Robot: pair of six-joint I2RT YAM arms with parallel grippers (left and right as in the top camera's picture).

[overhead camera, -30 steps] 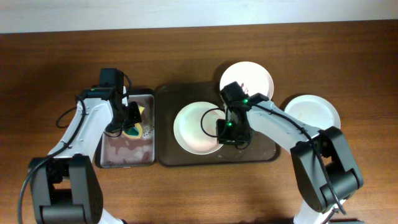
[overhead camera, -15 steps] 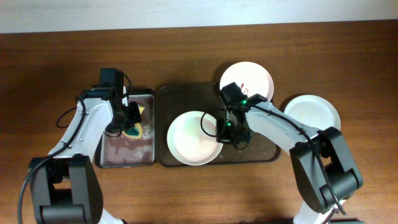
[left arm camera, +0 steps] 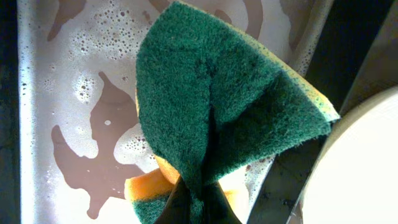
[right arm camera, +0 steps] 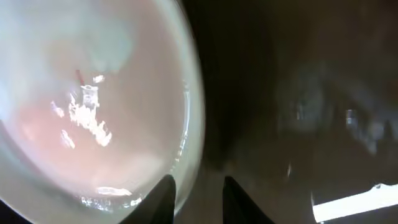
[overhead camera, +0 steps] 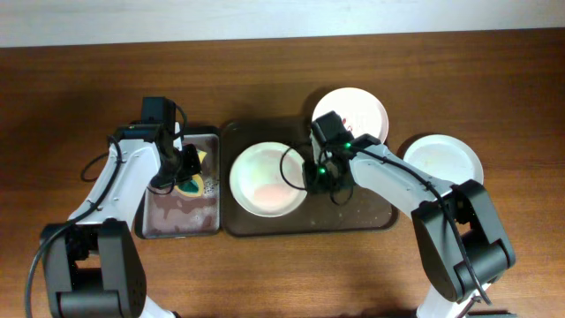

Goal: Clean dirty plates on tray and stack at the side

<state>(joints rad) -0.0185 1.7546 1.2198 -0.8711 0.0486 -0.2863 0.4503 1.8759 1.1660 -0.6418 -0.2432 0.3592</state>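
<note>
**Mint plate on the tray, a pink film in its well**

The pale mint plate (overhead camera: 267, 179) lies flat on the left half of the dark brown tray (overhead camera: 371, 216), and its well carries a faint pinkish smear. A white plate (overhead camera: 350, 110) with a short red mark sits at the tray's back right corner, overlapping the rim. A second, plain white plate (overhead camera: 443, 159) rests on the worktop (overhead camera: 520, 249) just off the tray's right end.

From overhead, the right fingers (overhead camera: 315, 173) are at the mint plate's right edge, but their spread is hidden under the wrist. The right wrist view shows it. They stand apart astride the rim, one over the plate and the other over the tray floor. Dark tray shows between the rim and the outer finger. That view, though blurred, also brings out wet glints on the pink film.

Just left of the tray sits a grey metal tray (overhead camera: 181, 221). Above it the left fingers (left arm camera: 193, 211) are pinched on a folded green-and-yellow sponge (left arm camera: 230, 106). Overhead gives only a small coloured patch there. The left wrist view adds the sponge's fold, and suds and brownish patches on the metal.
</note>
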